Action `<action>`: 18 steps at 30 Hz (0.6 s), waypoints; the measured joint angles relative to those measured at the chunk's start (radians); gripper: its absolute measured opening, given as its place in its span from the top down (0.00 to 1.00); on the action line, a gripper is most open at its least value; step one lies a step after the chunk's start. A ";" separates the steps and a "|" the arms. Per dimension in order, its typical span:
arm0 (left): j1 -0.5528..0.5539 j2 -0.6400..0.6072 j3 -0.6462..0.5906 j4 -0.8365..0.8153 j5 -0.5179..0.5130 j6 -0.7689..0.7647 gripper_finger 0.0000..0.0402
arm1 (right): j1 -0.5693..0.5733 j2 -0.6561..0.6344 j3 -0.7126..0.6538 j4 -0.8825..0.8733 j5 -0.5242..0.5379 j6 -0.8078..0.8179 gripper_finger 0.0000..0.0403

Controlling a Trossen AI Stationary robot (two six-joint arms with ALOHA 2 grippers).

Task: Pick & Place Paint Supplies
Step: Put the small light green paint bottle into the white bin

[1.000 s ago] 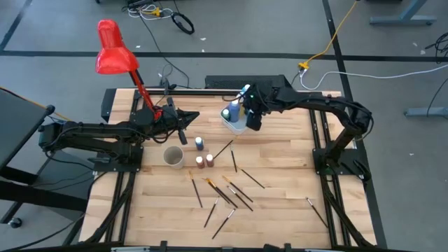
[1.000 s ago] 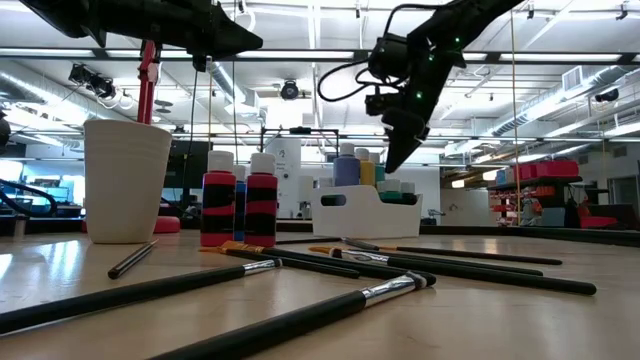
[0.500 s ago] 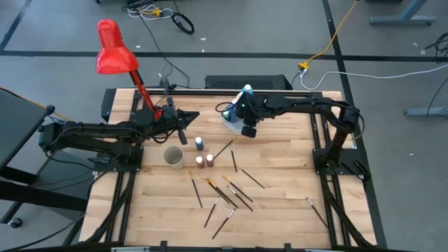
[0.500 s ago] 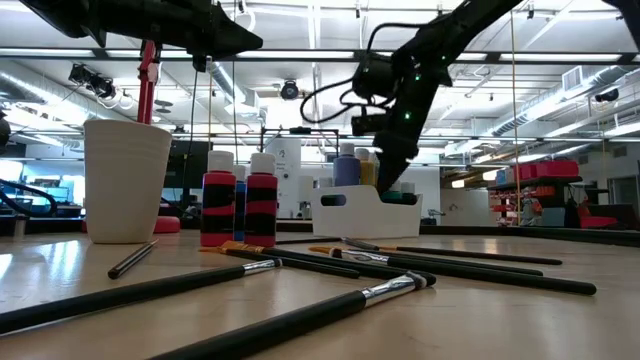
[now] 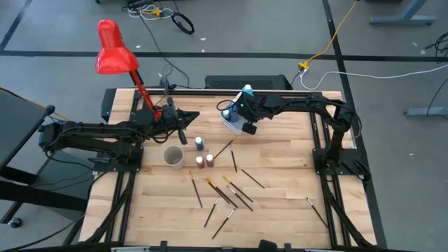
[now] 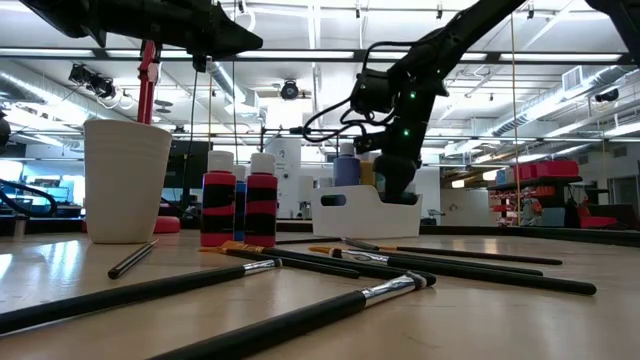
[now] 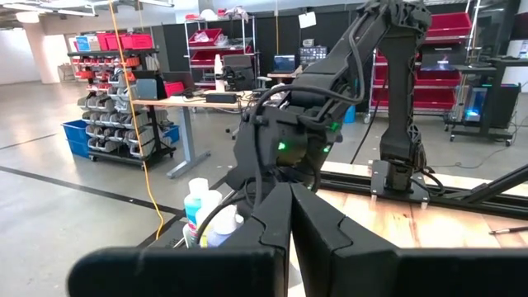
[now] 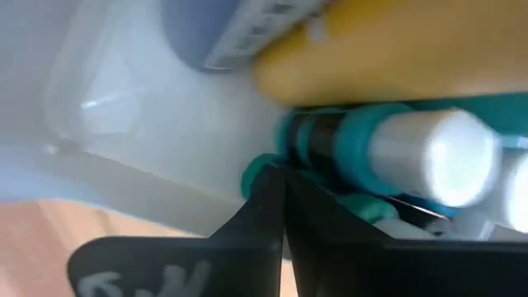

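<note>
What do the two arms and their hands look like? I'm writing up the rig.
Both arms are matte black, built of boxy jointed links. The right arm carries looped black cables near its wrist and small green lights there, seen in the low view. The left arm is the same dark build. Each hand, left hand and right hand, ends in two dark wedge-shaped fingers; the right one bears faint white lettering.

three loose paint bottles, one cup — one tray

The wooden bench carried a white tray at 12 o'clock, a beige cup at 9 o'clock, three upright paint bottles beside the cup, and scattered paintbrushes toward 6 o'clock.
</note>
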 joint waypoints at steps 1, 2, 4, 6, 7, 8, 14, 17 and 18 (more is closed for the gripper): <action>0.000 0.000 0.000 0.000 0.000 0.000 0.96 | 0.000 0.000 0.000 -0.001 0.020 0.000 0.98; 0.000 0.000 0.000 0.000 0.000 0.000 0.96 | 0.000 0.000 0.000 -0.005 0.041 0.000 0.98; 0.000 0.000 0.000 0.000 0.000 0.000 0.96 | 0.001 0.000 0.000 -0.017 0.059 -0.007 0.98; 0.000 0.000 0.000 0.000 0.000 0.000 0.96 | 0.001 0.000 0.000 -0.021 0.053 -0.008 0.99; 0.000 0.000 0.000 0.000 0.000 0.000 0.96 | 0.001 0.000 0.000 -0.022 0.047 -0.008 0.99; 0.000 0.000 0.000 0.000 0.000 0.000 0.96 | 0.001 0.000 0.000 -0.023 0.041 -0.008 0.99; 0.000 0.000 0.000 0.000 0.000 0.000 0.96 | 0.007 -0.001 0.000 -0.025 0.001 -0.002 0.99; 0.000 0.000 0.000 0.000 0.000 0.000 0.96 | 0.025 -0.021 0.000 -0.049 -0.006 0.035 0.99; 0.000 0.000 0.000 0.000 0.000 0.000 0.96 | 0.034 -0.030 0.000 -0.059 -0.007 0.042 0.99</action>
